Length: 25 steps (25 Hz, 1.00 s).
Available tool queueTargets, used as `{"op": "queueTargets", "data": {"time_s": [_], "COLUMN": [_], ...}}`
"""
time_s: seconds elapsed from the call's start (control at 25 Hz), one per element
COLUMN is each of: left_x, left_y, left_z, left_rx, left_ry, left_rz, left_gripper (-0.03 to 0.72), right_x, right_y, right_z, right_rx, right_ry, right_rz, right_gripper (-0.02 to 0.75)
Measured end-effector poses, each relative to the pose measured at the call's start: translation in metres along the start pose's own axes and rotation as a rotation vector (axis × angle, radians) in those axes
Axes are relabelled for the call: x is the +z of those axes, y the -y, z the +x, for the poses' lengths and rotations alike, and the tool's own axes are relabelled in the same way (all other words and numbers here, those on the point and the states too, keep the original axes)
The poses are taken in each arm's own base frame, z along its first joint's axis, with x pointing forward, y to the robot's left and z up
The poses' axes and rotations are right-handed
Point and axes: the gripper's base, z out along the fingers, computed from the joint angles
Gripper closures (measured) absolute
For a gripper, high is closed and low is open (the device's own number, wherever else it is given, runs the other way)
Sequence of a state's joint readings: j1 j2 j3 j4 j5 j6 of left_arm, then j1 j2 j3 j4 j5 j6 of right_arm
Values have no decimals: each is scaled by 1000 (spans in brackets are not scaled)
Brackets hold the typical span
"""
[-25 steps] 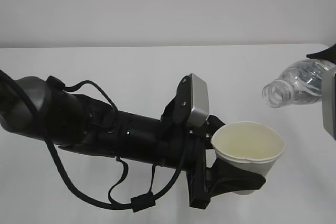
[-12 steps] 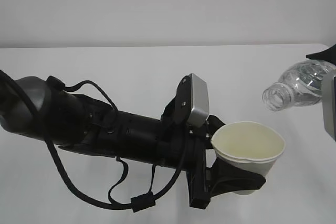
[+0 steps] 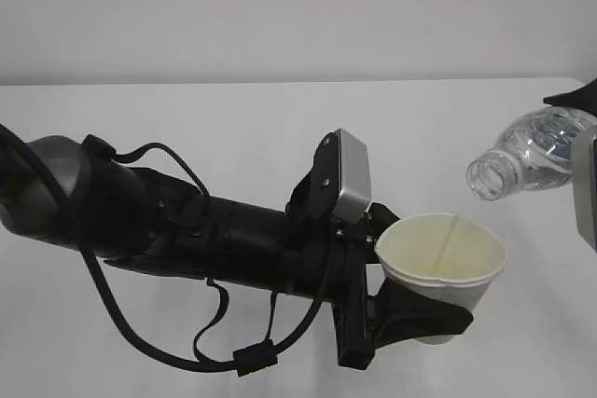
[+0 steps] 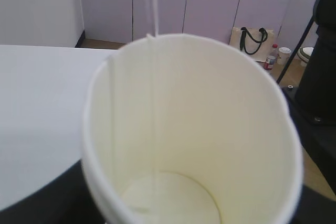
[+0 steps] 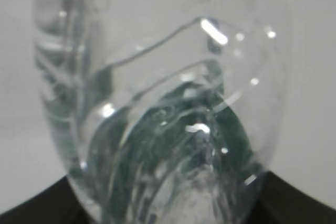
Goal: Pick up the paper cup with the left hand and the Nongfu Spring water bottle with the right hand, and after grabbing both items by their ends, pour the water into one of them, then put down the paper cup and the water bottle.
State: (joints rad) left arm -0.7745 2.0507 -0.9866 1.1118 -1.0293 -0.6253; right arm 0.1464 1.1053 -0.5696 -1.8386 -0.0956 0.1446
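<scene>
So we're right in the pouring step here: the left hand has its black fingers clamped around the lower part of the paper cup, holding it up off the white table with the mouth tipped a bit toward the camera, and the Nongfu Spring water bottle hangs tilted just above and to the right of the rim, neck pointing down-left. There's a thin stream of water running from the bottle mouth into the cup, and in the left wrist view we see that same thread dropping down the inside wall to the cup's floor, which looks barely wet. The right hand is mostly off the edge of the exterior view, so we see just one black fingertip there; the right wrist view is filled with the bottle's clear ribbed body pressed right up to the lens over a dark edge, so we reckon it's gripped by its base end. Next move, as we judge it, calls for keeping the tilt steady, then righting the bottle before setting both down. No lettering we can read anywhere, just greenish blur through the plastic
</scene>
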Motion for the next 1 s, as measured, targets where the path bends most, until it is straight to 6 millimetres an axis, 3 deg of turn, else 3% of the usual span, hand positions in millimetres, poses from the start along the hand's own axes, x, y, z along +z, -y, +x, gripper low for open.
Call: {"op": "queueTargets", "data": {"time_s": [1.0], "left_x": [0], "left_y": [0], "left_z": [0], "left_rx": [-2], "left_ry": [2], "left_rz": [-3], "left_gripper": [212], "right_x": [0], "right_y": [0], "right_z": [0], "right_rx": [-11], "right_ry": [0], "right_rz": [0], "right_gripper": [323]}}
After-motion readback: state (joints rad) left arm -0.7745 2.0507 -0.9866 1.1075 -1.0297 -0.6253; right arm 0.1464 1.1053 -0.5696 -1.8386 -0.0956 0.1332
